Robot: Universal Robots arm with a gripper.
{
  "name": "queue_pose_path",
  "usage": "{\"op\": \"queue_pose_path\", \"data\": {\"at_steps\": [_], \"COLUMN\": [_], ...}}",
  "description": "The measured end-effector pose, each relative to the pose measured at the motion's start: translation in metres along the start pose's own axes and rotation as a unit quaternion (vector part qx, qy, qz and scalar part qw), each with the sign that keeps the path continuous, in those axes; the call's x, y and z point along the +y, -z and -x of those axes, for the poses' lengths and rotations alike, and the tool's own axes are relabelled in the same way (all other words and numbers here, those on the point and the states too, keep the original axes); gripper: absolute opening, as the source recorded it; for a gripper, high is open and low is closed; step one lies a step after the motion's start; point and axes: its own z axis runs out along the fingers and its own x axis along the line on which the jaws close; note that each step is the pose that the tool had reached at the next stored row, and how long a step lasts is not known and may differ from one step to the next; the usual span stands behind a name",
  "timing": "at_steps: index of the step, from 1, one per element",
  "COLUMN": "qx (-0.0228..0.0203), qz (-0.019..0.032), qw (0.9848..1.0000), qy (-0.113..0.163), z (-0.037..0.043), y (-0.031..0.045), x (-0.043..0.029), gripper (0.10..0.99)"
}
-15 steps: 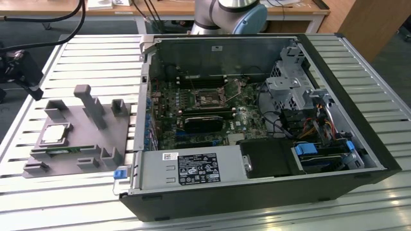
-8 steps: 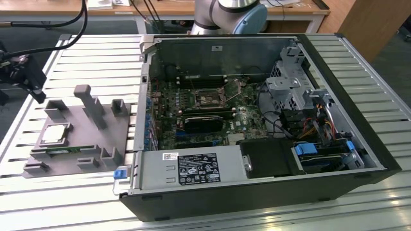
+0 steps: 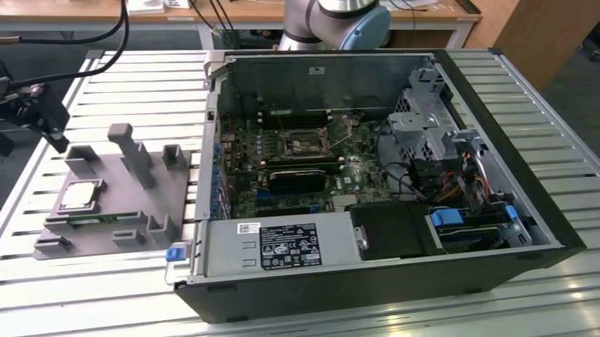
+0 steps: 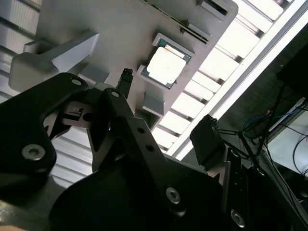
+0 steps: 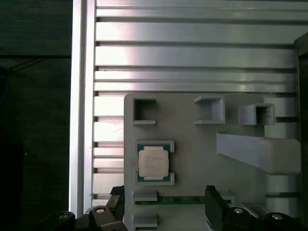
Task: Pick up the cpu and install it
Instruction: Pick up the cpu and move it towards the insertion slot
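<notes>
The cpu (image 3: 80,194) is a small square chip with a silvery top, lying flat in a square recess of the grey holder plate (image 3: 117,210) on the exterior view's left. Both wrist views look down on the cpu (image 5: 153,162) (image 4: 167,65) in its recess. My black gripper (image 3: 47,130) hangs in the air above the table, beyond the plate's far corner and apart from the chip. The gripper (image 5: 164,197) is open, its fingertips (image 5: 211,196) spread wide with nothing held. In the second wrist view the gripper (image 4: 166,110) shows its black linkage.
An open computer case (image 3: 525,203) lies beside the plate, with the motherboard socket (image 3: 305,144) and a black finned block (image 3: 300,179) inside. A green memory stick (image 5: 183,199) sits in a slot of the plate. Grey posts (image 3: 131,151) rise from the plate. The slatted table edge (image 5: 79,106) is near.
</notes>
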Motion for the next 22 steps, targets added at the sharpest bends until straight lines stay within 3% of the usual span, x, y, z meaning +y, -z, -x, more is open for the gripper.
{"op": "queue_pose_path", "data": {"at_steps": [22], "qx": [0.0002], "qz": [0.0], "qw": [1.0], "qy": [0.0], "z": [-0.0003], "y": [-0.014], "x": [-0.0015], "gripper": [0.761]}}
